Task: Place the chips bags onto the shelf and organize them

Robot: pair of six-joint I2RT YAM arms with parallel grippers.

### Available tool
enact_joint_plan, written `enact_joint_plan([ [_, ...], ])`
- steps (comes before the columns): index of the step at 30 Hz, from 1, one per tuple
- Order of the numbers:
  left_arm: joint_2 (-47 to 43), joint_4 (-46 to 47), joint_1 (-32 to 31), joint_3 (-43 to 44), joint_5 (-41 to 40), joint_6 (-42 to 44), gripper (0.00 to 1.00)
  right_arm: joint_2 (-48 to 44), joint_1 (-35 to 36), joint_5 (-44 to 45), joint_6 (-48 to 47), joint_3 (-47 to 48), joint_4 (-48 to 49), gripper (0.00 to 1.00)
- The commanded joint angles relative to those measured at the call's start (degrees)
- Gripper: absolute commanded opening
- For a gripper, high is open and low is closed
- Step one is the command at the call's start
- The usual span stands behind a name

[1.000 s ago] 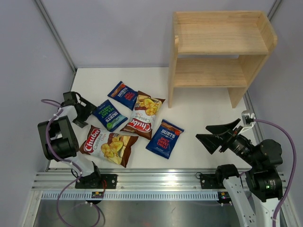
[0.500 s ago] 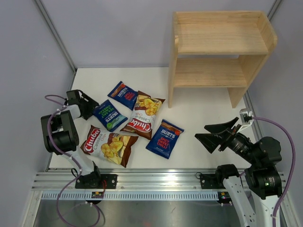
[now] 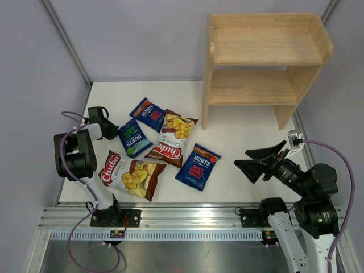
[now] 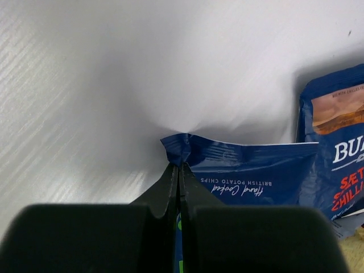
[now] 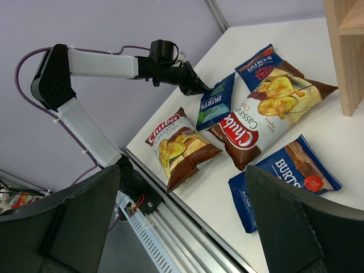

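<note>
While all five bags [image 3: 170, 143] lie on the table [image 3: 244, 142], our shelf [image 3: 261, 88] holds none.
Our left gripper [image 3: 114, 129] pinches the green-lettered bag [image 3: 132, 138]; right gripper [image 3: 241, 158] gapes wide.

The left gripper [image 3: 115, 130] has moved away from the left edge of the table [image 3: 239, 131] toward the green-lettered Burts bag [image 3: 134, 140]. Its fingers [image 4: 166, 185], spread a second ago, are now pinched on the bag's left corner, which has crumpled upward.
</note>
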Motion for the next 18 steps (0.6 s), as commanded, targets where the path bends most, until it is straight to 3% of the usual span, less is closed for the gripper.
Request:
enact_joint_plan([
  [1, -4.7, 0.8, -1.2, -1.7, -0.4, -0.6, 0.00, 1.0, 0.3, -1.2, 0.7, -0.4, 2.7, 0.99],
  [9, -21.1, 7.3, -2.5, -5.2, 2.3, -3.4, 0.00, 1.4, 0.3, -1.5, 2.4, -1.8, 4.2, 0.99],
  [18, -35.0, 4.2, -6.1, -3.0, 2.5, -5.1, 0.00, 2.9, 0.3, -2.6, 5.9, -4.6, 9.2, 0.99],
])
